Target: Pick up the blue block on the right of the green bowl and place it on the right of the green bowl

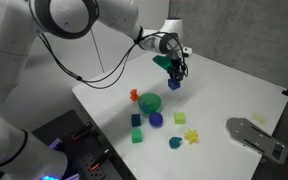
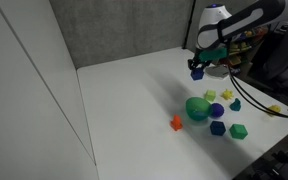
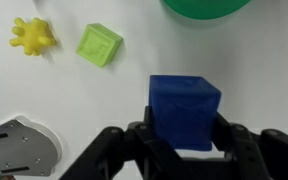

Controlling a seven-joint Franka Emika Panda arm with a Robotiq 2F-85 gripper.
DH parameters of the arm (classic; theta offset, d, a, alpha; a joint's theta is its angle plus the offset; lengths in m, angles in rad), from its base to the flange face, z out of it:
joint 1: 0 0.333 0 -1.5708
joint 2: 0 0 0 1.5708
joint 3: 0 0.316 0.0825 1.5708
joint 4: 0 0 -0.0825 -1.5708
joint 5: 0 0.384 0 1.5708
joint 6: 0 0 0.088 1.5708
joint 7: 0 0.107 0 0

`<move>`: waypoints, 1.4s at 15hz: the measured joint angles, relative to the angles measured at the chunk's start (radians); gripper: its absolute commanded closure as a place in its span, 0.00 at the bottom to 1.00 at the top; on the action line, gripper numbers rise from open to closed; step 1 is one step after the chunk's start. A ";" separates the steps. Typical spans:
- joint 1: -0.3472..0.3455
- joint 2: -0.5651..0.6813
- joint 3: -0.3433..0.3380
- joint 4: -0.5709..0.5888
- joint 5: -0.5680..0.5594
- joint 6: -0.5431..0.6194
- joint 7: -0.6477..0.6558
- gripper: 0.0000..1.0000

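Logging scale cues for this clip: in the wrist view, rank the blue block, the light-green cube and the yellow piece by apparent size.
1. blue block, clearly largest, though it is nearest the camera, which inflates it.
2-3. light-green cube and yellow piece look about alike, so I won't rank them.

Looks like a lab — white worktable (image 1: 234, 90), grey partition wall (image 2: 124, 30), lit electronics (image 1: 54, 165).
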 measured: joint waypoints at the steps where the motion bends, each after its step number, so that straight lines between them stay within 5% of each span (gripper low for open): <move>1: 0.009 -0.020 0.012 -0.003 0.000 -0.009 0.000 0.72; 13: 0.134 -0.113 0.149 -0.177 -0.010 -0.002 -0.020 0.72; 21: 0.158 -0.116 0.182 -0.289 -0.047 0.123 -0.071 0.72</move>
